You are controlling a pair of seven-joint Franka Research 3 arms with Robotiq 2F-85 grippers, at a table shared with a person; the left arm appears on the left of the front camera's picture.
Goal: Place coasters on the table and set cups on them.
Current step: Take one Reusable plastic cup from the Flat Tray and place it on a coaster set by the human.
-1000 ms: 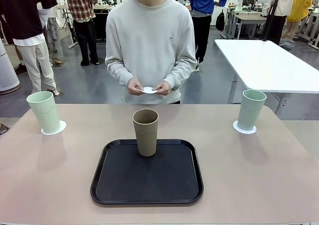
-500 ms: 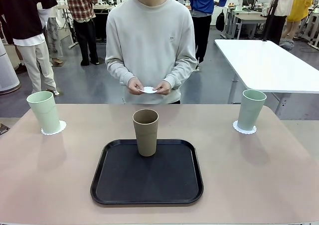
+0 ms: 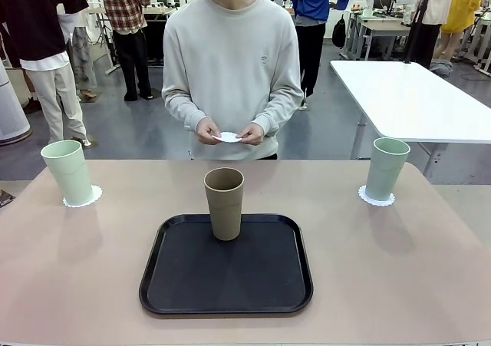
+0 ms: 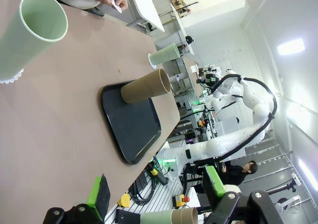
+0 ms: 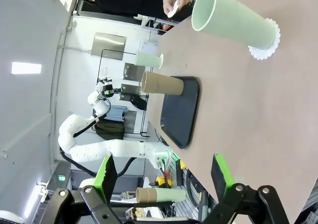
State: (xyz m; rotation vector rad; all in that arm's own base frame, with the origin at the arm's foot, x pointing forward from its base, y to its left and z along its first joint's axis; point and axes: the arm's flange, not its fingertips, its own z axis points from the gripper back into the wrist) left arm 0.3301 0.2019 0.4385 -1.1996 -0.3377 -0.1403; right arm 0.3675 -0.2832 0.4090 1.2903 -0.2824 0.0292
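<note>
while the person's hands [image 3: 208, 131] hold the last scalloped white paper coaster [image 3: 228, 138] beyond the far edge of the beige-pink tabletop [image 3: 399, 269], two pale mint green cups [image 3: 67, 171] stand on theirs and the tan brown tapered cup [image 3: 224, 203] sits on the black tray [image 3: 192, 285]. we judge that coaster must land first, then the cup; our left gripper [image 4: 155, 186] and right gripper [image 5: 163, 172] gape wide, holding nothing.

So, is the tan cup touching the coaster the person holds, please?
Apart. The front view shows the tan cup standing on the black tray, the coaster held in the person's hands.
</note>
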